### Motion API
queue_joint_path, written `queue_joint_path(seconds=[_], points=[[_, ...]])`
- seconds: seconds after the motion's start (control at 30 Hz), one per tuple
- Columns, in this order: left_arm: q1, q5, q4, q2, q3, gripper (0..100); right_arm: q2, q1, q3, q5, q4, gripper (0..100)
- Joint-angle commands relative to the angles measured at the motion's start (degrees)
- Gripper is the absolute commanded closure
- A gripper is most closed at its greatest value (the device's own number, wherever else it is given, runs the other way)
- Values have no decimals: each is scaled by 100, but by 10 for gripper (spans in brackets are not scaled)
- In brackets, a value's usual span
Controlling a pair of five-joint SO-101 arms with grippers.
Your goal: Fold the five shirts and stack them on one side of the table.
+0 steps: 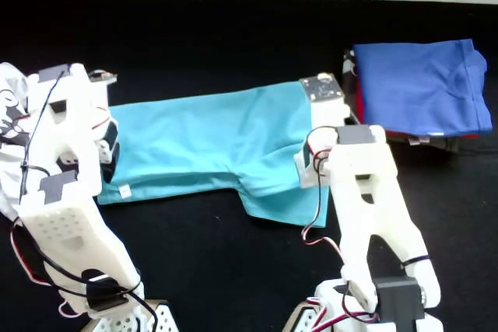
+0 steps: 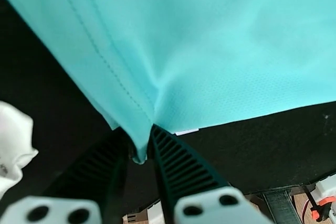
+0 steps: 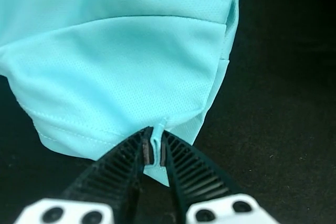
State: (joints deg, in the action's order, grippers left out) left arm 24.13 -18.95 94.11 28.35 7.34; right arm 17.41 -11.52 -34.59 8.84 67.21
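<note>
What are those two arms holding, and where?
The turquoise shirt: left jaws pinch its stitched edge, right jaws a fold at the opposite end.

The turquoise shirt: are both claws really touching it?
Touching: in their wrist views, left gripper and right gripper each pinch the turquoise shirt at its edge.

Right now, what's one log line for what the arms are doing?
left gripper shut on teal shirt edge | right gripper shut on teal shirt edge | shirt spread on table | blue shirt tops folded stack
</note>
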Motion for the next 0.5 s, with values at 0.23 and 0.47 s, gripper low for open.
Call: queue_joint_path(seconds=[0.23,0.47], points=[[180,-62,220,-84,259,991,295,92,31,44,426,993],[242,-255,545,-84,585,991,884,84,40,44,479,993]])
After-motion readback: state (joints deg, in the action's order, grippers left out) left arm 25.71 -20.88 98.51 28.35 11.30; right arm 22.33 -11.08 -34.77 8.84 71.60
